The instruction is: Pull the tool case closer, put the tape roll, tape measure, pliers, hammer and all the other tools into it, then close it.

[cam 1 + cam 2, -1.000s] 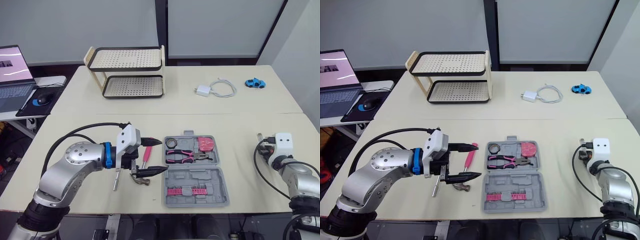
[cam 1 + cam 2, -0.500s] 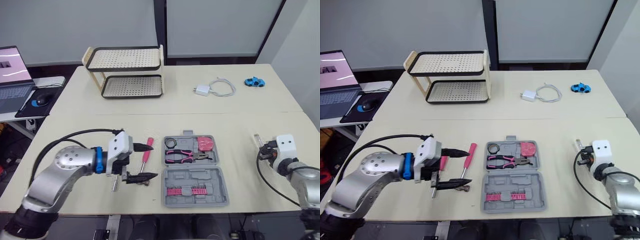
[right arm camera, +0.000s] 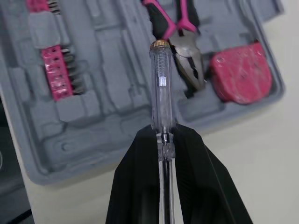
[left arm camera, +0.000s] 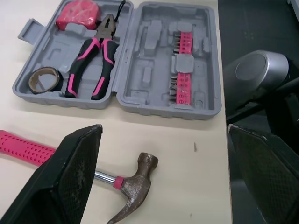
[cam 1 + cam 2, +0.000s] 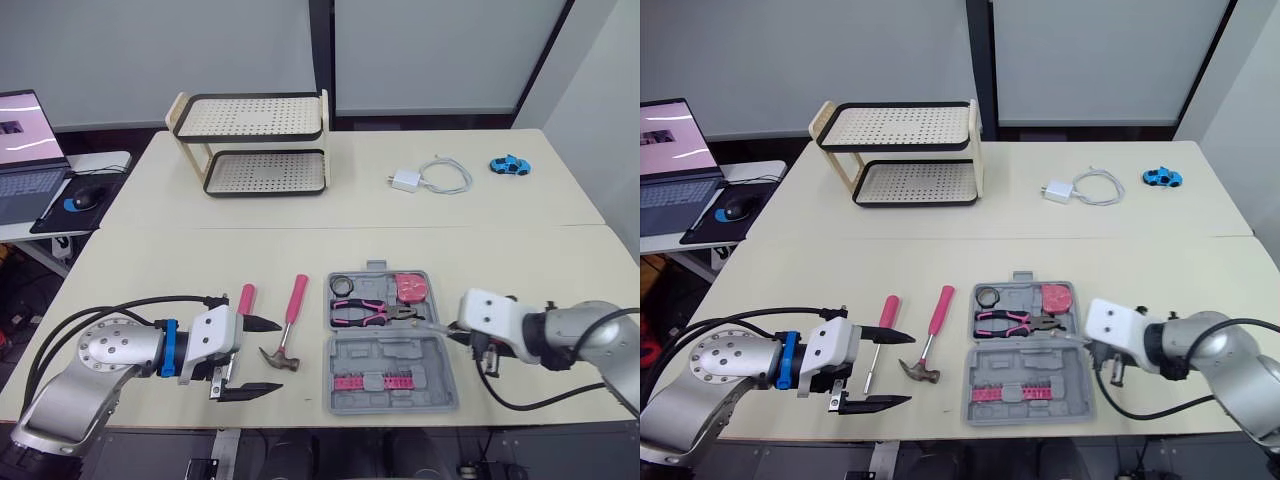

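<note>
Moved since one second ago: right gripper, swung in from the right edge of the head view to the right side of the tool case; left gripper, drawn back toward the lower left.

Item 1. Right gripper: clenched on the middle of a clear tester screwdriver, whose brass tip hangs over the nose of the pliers.

Item 2. Left gripper: released, fingers wide apart and empty, with the head of the hammer showing between them.

Item 3. Tool case: open at lower centre of the table. The upper half holds the tape roll, the pliers and the tape measure. The lower half holds a bit strip.

Item 4. Outside the case: the hammer and a pink-handled screwdriver, both left of the case.

Hazards, as judged:
- The tester is slim, smooth and pinched only near its middle, so it may pivot or slip when lowered.
- Its tip could snag the pliers or a moulded ridge. Left lying across them instead of in its own slot, it would probably keep the lid from shutting.
- Nothing steadies the case, so a downward push at its right side might slide or tip it.
- The left gripper's lower finger sits near the hammer head, and a careless approach could knock it away.
</note>
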